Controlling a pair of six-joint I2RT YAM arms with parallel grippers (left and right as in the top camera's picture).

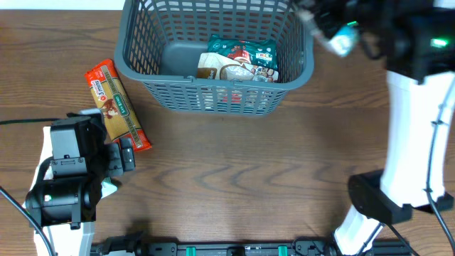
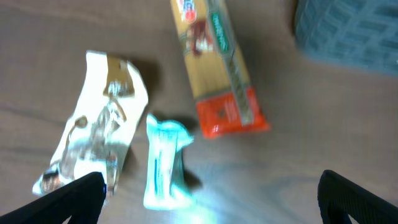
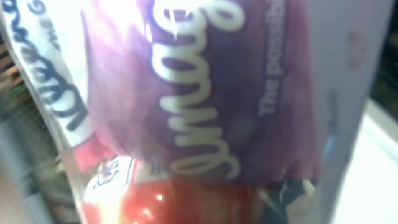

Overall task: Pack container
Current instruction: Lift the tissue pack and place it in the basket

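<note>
The left gripper [image 2: 214, 199] hung over the worktop [image 1: 249, 178] with its fingers spread wide and nothing between them. Three loose packets lay beneath it: one white [image 2: 99, 130], one small pale-blue [image 2: 165, 162] just beside it, and one long orange [image 2: 217, 68] further off, lying beside the basket [image 1: 213, 96].

The blue packet sat nearest the gap between the fingers, so it was probably the next pick. To do that well, the gripper needed to come down centred on it and straddle its narrow width. The left finger had to stay clear of the white packet's edge so only one came up.

The single basket stood at the far middle of the worktop. Two packets showed on top inside it, one teal [image 1: 245, 51] and one white-brown [image 1: 227, 71], with something red visible through the lattice. Its left floor was bare, the better place to drop.

The right gripper [image 1: 334, 32] hovered by the basket's right rim. One purple packet [image 3: 205, 87] filled its camera, and the gripper was holding it.
</note>
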